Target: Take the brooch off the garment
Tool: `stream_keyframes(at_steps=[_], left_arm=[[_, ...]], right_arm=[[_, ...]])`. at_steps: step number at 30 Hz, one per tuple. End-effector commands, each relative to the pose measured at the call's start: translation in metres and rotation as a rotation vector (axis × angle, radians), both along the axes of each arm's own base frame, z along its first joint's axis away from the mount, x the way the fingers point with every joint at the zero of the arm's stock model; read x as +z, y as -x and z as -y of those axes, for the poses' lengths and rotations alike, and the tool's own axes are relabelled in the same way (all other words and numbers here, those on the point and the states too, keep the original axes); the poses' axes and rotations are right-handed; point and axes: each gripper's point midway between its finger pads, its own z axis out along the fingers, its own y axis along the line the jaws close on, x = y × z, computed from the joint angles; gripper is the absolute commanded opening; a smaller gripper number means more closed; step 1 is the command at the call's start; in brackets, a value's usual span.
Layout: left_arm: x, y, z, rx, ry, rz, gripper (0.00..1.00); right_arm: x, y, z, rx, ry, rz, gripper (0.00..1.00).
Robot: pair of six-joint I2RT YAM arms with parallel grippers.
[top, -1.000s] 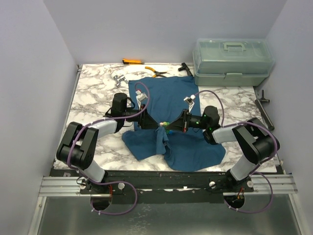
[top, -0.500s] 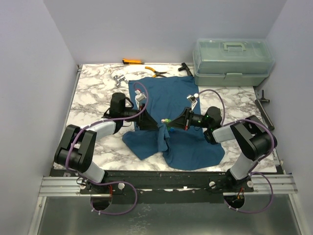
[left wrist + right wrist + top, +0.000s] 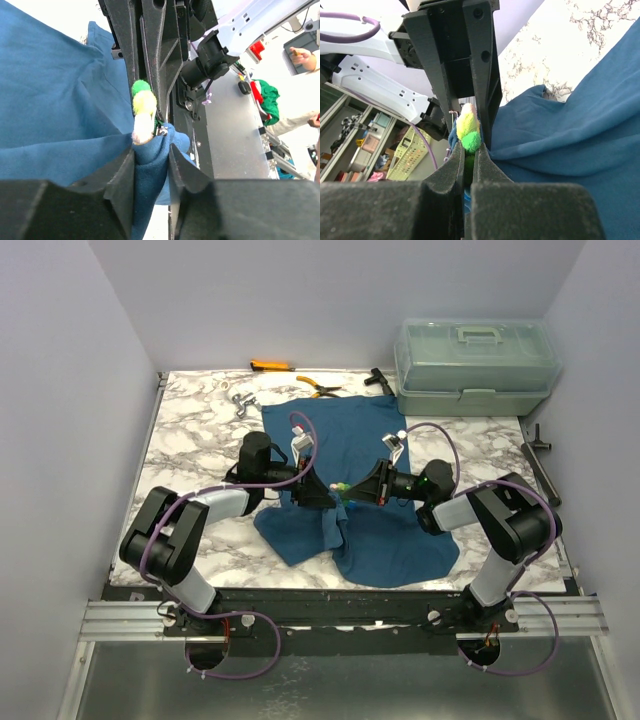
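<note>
The dark teal garment lies spread and partly bunched on the marble table. Both grippers meet over its middle, where a fold is lifted. My left gripper is shut on that fold of blue cloth, just below the brooch. The brooch is a small fluffy cluster showing green, yellow and white. My right gripper is shut on the brooch, with the green and yellow puffs sticking out past its fingertips. In the top view the brooch sits between the left gripper and the right gripper.
A translucent grey toolbox stands at the back right. Orange-handled pliers, a yellow-handled tool and a metal part lie along the back. A black tool lies at the right edge.
My left gripper has moved right, up to the brooch, and its jaws have narrowed onto the cloth fold. The right gripper has kept its hold on the brooch.
</note>
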Motion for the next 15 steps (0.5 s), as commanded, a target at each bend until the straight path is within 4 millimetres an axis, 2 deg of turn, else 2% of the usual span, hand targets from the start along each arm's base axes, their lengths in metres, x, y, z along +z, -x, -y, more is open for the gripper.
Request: stream_keyframes(at_steps=[1,5,9,11,13,15], left_arm=[[0.014,-0.006,0.006,-0.011,0.033,0.056,0.26],[0.020,-0.006,0.007,-0.009,0.055,0.060,0.33],[0.026,-0.009,0.008,-0.003,0.070,0.059,0.31],[0.027,-0.009,0.008,-0.006,0.072,0.060,0.25],[0.026,-0.008,0.008,-0.014,0.071,0.058,0.14],[0.023,-0.006,0.007,-0.026,0.069,0.051,0.05]], right_arm=[[0.001,0.006,0.003,0.022,-0.009,0.050,0.00],[-0.003,0.009,0.003,0.034,-0.002,0.048,0.01],[-0.003,0.011,0.003,0.044,-0.001,0.052,0.01],[-0.002,0.011,0.003,0.048,-0.001,0.057,0.01],[-0.002,0.014,0.004,0.061,0.001,0.067,0.01],[0.000,0.016,0.004,0.077,0.005,0.082,0.07]])
